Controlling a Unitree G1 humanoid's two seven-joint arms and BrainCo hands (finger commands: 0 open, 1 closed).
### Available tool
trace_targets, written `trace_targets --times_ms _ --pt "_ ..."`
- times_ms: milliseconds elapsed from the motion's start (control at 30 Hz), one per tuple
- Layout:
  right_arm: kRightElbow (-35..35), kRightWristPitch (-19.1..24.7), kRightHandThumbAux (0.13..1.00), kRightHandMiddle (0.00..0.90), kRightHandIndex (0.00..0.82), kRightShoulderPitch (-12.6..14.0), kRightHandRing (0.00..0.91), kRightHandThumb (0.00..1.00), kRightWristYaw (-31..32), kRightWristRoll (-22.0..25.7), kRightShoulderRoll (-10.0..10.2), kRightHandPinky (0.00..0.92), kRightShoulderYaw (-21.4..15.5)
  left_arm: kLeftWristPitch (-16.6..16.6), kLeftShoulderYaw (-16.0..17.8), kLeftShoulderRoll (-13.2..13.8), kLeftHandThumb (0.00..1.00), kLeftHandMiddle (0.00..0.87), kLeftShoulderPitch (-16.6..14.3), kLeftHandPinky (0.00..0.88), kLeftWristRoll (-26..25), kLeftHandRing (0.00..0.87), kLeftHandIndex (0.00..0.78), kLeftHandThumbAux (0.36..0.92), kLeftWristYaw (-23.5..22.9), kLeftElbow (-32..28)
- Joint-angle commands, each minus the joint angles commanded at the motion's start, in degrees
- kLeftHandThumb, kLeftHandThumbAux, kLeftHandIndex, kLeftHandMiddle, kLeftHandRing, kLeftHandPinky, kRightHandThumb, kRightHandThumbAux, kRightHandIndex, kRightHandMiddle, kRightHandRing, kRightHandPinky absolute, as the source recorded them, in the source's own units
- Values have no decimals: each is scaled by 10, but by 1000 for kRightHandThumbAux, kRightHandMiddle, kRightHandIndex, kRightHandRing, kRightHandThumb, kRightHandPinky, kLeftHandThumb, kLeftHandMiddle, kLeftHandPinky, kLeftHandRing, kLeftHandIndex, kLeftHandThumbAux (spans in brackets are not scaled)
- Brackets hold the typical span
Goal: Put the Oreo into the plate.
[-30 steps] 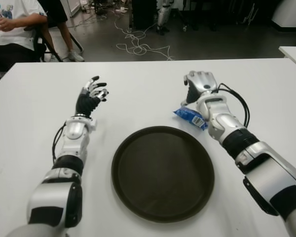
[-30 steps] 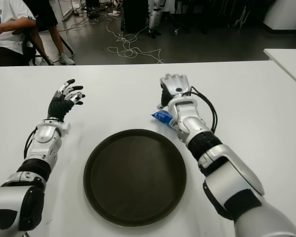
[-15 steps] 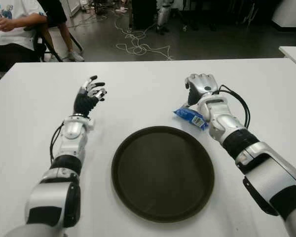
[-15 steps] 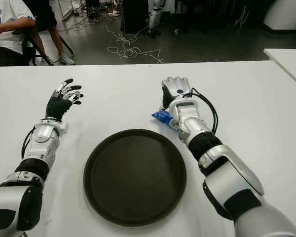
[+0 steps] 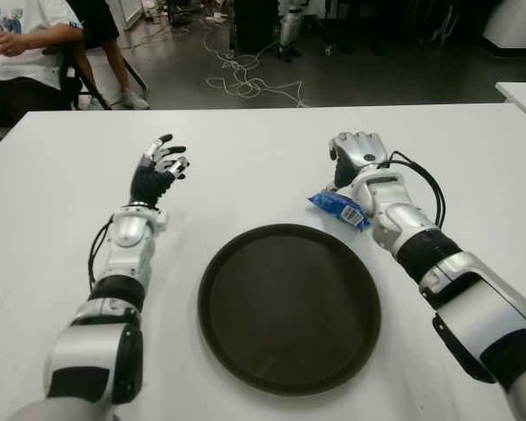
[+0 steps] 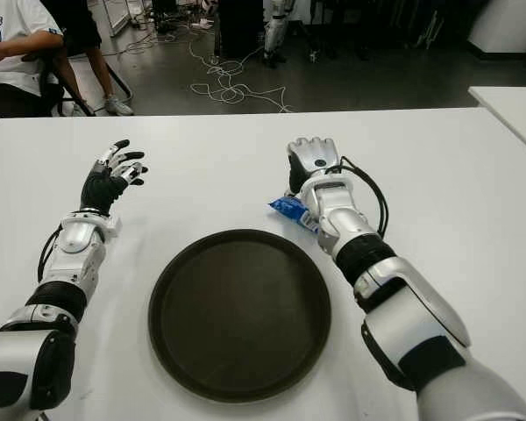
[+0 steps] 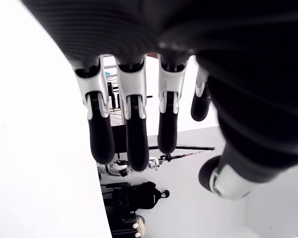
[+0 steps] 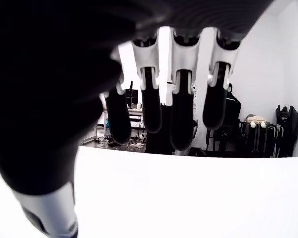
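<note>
Fingers [image 8: 181,124] spread beside one Oreo pack [image 5: 339,208], one plate [image 5: 289,305].

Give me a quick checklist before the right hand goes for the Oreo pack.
1. Oreo pack on the table, just beyond the plate rim, beside the right wrist: ok.
2. Plate holds nothing, room for the pack: ok.
3. Right hand holds nothing, fingers relaxed: ok.
4. Right hand lined up on the pack: not ok, it sits past it, with the pack back by the wrist.
5. Left hand open, left of the plate, out of the way: ok.
</note>
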Motion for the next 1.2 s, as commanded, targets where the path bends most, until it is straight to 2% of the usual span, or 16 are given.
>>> trace_targets --times_ms 67,133,200,400,667,800,933,1000,1200 --pt "-3 4 805 528 465 1 616 0 11 0 0 639 1 0 0 1 468 274 0 397 0 335 142 683 0 0" --pt "-9 9 781 438 418 4 532 0 22 2 -2 569 0 1 -1 1 464 271 0 392 1 332 140 687 1 0" --pt "-15 11 769 400 400 7 494 0 27 3 -3 544 -1 1 -1 1 462 271 0 390 2 329 138 688 2 0" --pt "-32 13 759 358 375 16 444 0 41 8 -7 510 -6 2 -1 2 456 272 0 388 3 325 137 689 6 0" --pt "-72 15 730 205 189 35 257 0 80 7 -24 322 -5 0 -3 2 449 273 1 378 4 320 143 685 9 0" --pt "-94 17 724 117 101 45 155 0 98 4 -34 180 -5 -2 -3 2 455 276 2 389 4 326 144 679 8 1" --pt "-108 18 729 82 68 54 116 0 102 3 -40 135 -7 -3 -3 2 461 277 2 397 4 333 143 673 7 1" --pt "-113 19 747 47 41 57 73 0 101 4 -42 83 -9 -4 -3 2 455 278 2 398 3 334 144 667 7 1" --pt "-117 22 782 5 8 70 9 0 82 9 -42 31 -23 -5 -5 4 441 275 3 390 5 326 142 672 6 0"
